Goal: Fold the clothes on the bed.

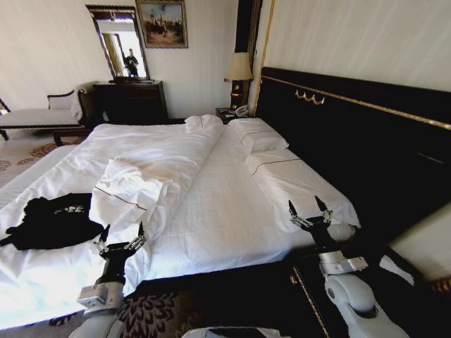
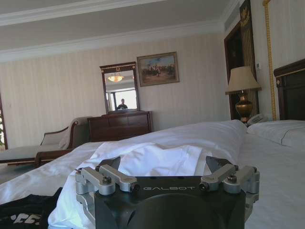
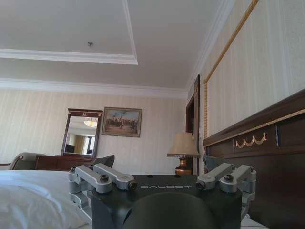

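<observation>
Black T-shirt (image 1: 51,222) is seen crumpled at lower left of the bed (image 1: 211,204). Left gripper (image 1: 121,238) and right gripper (image 1: 309,211) are held wide, nothing gripped, at lower frame.

The right gripper (image 3: 161,167) is seen with its fingers spread apart, nothing held between them. White bedding (image 3: 33,195) lies beside it. Beyond are seen a dark headboard (image 3: 267,152), a lamp (image 3: 183,150), a framed painting (image 3: 121,122) and a mirror (image 3: 81,133).

Striped walls, dresser (image 1: 130,101), mirror (image 1: 120,44), lamp (image 1: 239,69).
</observation>
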